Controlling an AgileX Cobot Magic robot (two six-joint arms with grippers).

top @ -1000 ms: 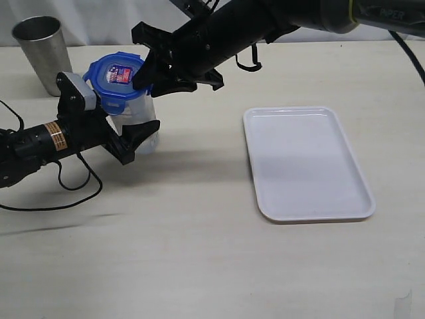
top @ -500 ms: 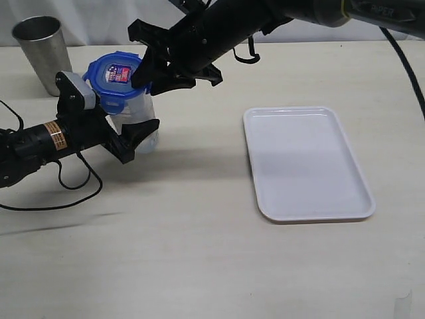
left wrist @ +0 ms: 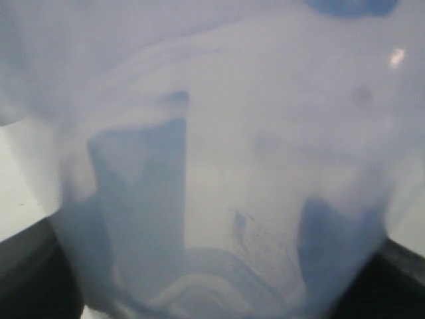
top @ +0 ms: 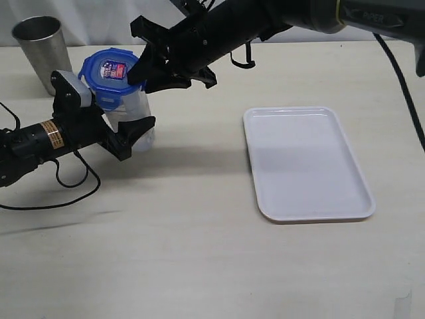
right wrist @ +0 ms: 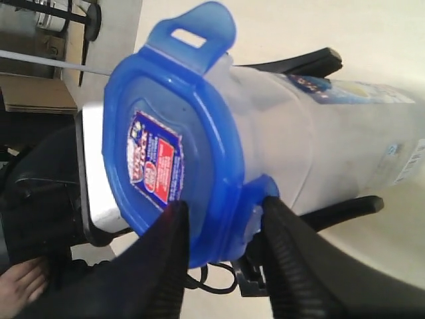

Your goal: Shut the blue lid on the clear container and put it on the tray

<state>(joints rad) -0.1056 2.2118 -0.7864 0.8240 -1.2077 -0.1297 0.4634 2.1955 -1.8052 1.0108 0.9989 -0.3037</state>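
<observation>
Gripping the clear container (top: 127,111) by its lower wall, the left gripper (top: 119,126) holds it at the upper left of the exterior view, the blue lid (top: 109,73) sitting on its mouth (sticker up). The right gripper (top: 141,74) straddles a flap at the lid's edge, jaws partly apart; whether they pinch it I cannot tell. The tray (top: 305,159) lies centre right, well apart.

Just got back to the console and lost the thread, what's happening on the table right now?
The left gripper has its jaws closed around the clear container, near the metal cup. The blue lid sits on top, with one flap sticking out unlatched. The right gripper has its jaws straddling the lid's edge; whether they pinch it is unclear. The container is not on the white tray yet.
</observation>
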